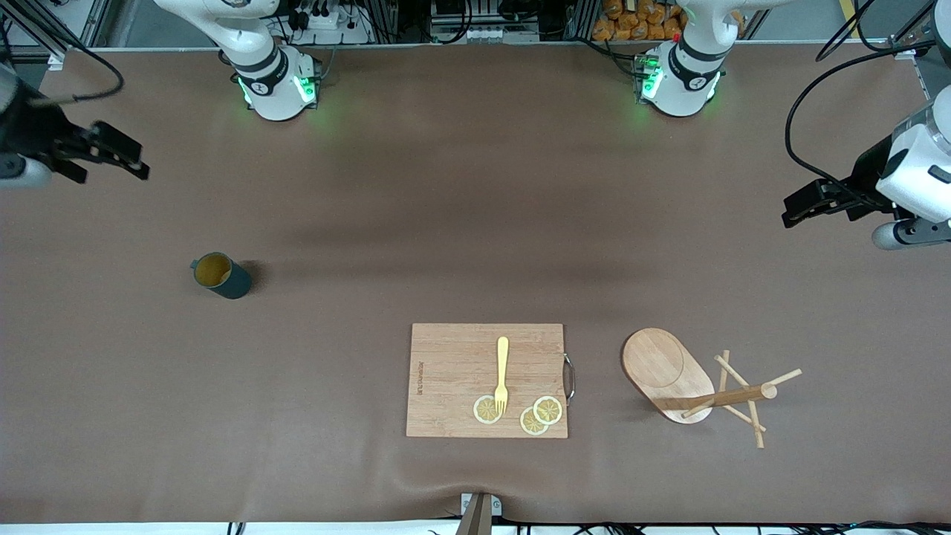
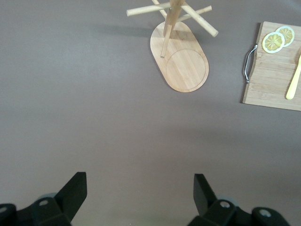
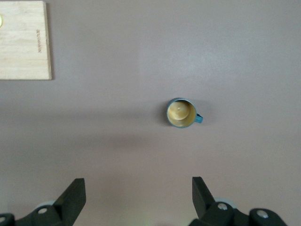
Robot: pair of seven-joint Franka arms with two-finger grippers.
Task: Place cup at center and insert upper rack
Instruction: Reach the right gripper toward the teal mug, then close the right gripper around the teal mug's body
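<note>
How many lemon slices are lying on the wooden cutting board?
3. All lie on the cutting board, near its edge closest to the front camera: one lemon slice under the tines of the yellow fork, and two overlapping slices near the metal handle.

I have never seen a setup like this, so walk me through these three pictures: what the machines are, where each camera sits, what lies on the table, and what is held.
Two robot arms stand at a brown table. The wide picture looks down from above, facing them. The other two come from cameras on each arm's wrist. The left claw and right claw are both open, holding nothing, waiting up at their own ends of the table. A teal cup stands upright toward the right arm's end. A wooden mug rack stands beside a cutting board, which carries a yellow fork and lemon slices.
</note>
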